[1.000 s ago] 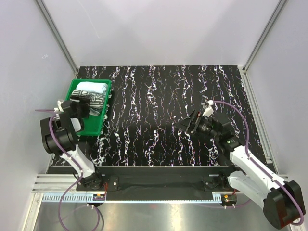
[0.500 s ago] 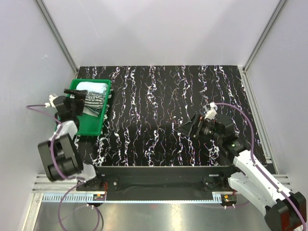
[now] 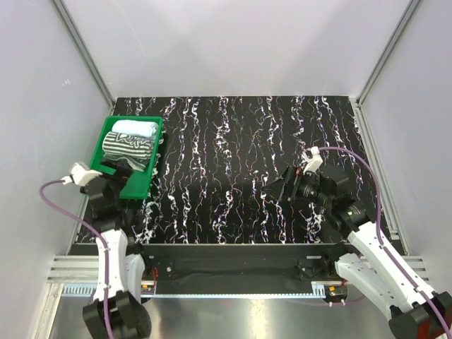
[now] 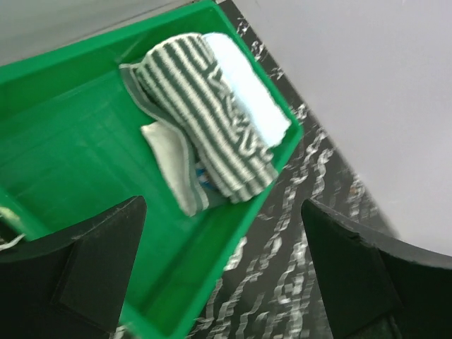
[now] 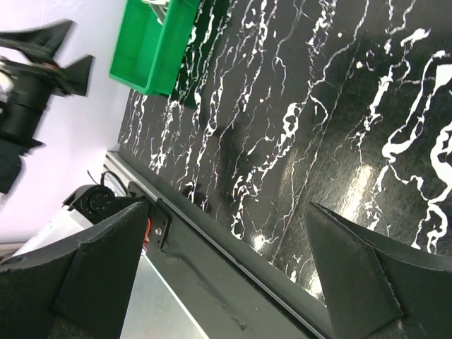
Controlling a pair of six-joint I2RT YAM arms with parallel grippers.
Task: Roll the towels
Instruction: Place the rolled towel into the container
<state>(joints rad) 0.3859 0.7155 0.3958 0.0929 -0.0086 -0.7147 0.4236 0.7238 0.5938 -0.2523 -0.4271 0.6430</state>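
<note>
One striped towel [image 3: 128, 143], one light blue towel [image 3: 135, 127]; one green tray [image 3: 136, 182].

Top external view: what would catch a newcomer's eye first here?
The green tray stands out at the left edge of the black marbled table, with the striped towel and the light blue towel rolled side by side inside. The left gripper hovers open over the tray's near end, holding nothing; the right gripper is open over the table's right half.

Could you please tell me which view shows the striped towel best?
The left wrist view: the striped towel lies rolled, close up, in the green tray. The top external view shows it small; the right wrist view shows only part of the tray, with a bit of cloth at the picture's top edge.
</note>
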